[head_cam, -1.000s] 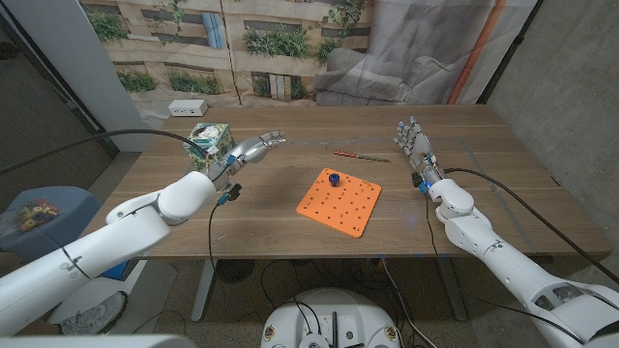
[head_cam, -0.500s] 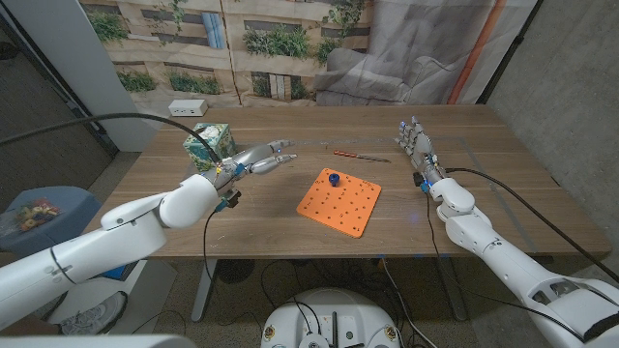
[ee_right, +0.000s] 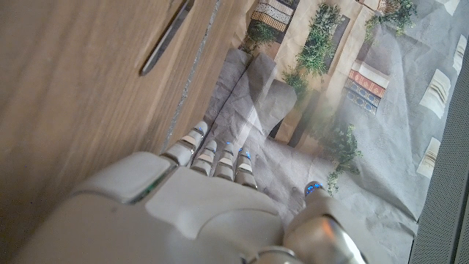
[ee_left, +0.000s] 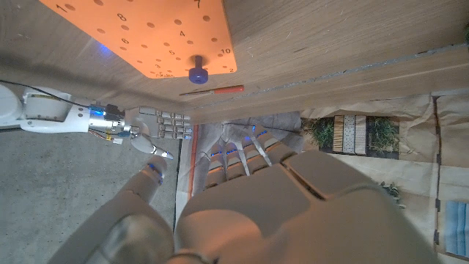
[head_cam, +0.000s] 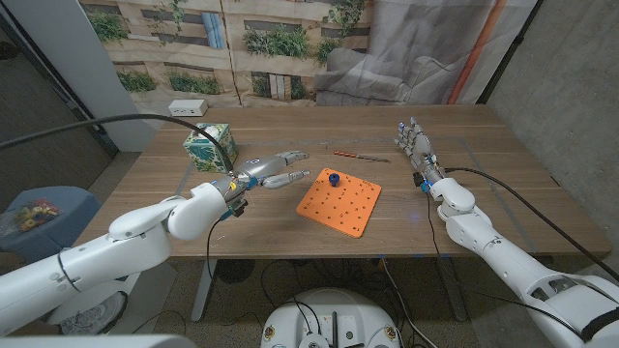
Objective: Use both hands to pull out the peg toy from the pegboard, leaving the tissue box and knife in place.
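The left hand (head_cam: pixel 274 170), fingers spread and empty, hovers just off the left edge of the orange pegboard (head_cam: pixel 339 202), short of the blue peg toy (head_cam: pixel 333 178) standing at the board's far-left corner. The right hand (head_cam: pixel 416 147), open too it seems, waits well apart beyond the board's right side. Best approach: one hand pins the board, the other pinches the peg and lifts straight up.
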Controlling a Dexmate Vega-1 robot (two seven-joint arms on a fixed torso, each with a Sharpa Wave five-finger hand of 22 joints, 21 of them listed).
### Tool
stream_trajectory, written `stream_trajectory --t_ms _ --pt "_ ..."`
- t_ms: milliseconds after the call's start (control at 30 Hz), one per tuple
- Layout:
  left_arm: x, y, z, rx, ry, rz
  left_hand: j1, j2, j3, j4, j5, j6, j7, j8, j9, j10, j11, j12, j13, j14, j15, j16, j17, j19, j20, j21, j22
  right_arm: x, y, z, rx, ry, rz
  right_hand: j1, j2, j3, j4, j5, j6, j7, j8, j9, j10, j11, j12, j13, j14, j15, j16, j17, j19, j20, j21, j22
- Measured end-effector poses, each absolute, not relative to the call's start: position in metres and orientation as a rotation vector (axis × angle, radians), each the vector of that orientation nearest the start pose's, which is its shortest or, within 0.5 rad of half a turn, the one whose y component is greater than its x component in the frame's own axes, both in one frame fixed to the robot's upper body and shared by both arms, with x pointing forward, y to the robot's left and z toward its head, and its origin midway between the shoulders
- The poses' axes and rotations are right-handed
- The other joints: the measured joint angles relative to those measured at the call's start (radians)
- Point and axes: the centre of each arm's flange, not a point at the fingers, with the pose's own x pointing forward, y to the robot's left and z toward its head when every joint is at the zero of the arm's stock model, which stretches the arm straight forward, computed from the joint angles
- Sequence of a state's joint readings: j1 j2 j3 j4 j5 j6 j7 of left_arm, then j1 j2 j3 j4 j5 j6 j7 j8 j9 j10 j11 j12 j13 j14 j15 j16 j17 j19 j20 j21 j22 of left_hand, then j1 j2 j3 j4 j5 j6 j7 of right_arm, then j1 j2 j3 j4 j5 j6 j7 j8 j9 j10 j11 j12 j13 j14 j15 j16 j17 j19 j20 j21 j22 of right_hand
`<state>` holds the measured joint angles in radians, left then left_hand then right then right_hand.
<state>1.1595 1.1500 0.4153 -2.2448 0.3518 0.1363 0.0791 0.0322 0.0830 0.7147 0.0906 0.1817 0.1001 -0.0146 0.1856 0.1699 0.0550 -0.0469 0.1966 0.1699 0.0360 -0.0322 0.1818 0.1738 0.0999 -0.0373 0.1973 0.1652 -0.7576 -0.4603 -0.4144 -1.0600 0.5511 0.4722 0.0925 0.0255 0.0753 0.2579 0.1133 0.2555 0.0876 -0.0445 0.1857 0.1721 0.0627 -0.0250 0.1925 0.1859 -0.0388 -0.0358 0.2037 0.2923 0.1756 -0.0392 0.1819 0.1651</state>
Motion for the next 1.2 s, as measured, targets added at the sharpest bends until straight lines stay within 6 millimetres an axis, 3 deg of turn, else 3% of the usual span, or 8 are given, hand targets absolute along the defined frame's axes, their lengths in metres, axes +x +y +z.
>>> stream_trajectory --t_ms 333,833,1200 --pt "0.463 0.191 -0.042 1.484 -0.8 -0.276 -0.022 -0.012 -0.023 0.031 0.0 0.013 -0.013 0.0 0.0 0.007 -0.007 0.0 0.0 0.0 0.0 0.0 0.001 -0.009 0.002 -0.006 0.005 0.672 -0.297 -0.043 -0.064 -0.645 0.206 0.0 0.0 0.0 0.0 0.0 0.004 -0.004 0.0 0.0 0.0 0.0 0.0 0.0 0.0 0.0 0.0 0.0 -0.008 0.0 0.0 0.0" --pt "0.472 0.17 -0.067 1.561 -0.836 -0.323 -0.031 -0.013 -0.036 0.052 0.0 0.012 -0.012 0.0 0.0 0.009 -0.009 -0.005 0.0 0.0 0.0 0.0 0.001 -0.028 0.001 -0.013 0.005 0.668 -0.305 -0.044 -0.067 -0.647 0.21 0.0 0.0 0.0 0.0 0.0 0.004 -0.004 0.0 0.0 0.0 0.0 0.0 0.0 0.0 0.0 0.0 -0.005 -0.013 0.002 0.0 0.0" --pt "0.478 0.157 -0.082 1.613 -0.794 -0.316 -0.035 -0.017 -0.055 0.079 0.0 -0.017 -0.005 -0.01 0.0 -0.009 0.01 -0.012 0.0 -0.019 0.0 -0.005 0.001 -0.078 0.005 -0.021 0.005 0.663 -0.311 -0.045 -0.074 -0.652 0.211 0.0 0.0 0.0 0.0 0.0 0.004 -0.004 0.0 0.0 0.0 0.0 0.0 0.0 0.0 0.0 0.0 -0.004 -0.013 0.002 0.0 0.0"
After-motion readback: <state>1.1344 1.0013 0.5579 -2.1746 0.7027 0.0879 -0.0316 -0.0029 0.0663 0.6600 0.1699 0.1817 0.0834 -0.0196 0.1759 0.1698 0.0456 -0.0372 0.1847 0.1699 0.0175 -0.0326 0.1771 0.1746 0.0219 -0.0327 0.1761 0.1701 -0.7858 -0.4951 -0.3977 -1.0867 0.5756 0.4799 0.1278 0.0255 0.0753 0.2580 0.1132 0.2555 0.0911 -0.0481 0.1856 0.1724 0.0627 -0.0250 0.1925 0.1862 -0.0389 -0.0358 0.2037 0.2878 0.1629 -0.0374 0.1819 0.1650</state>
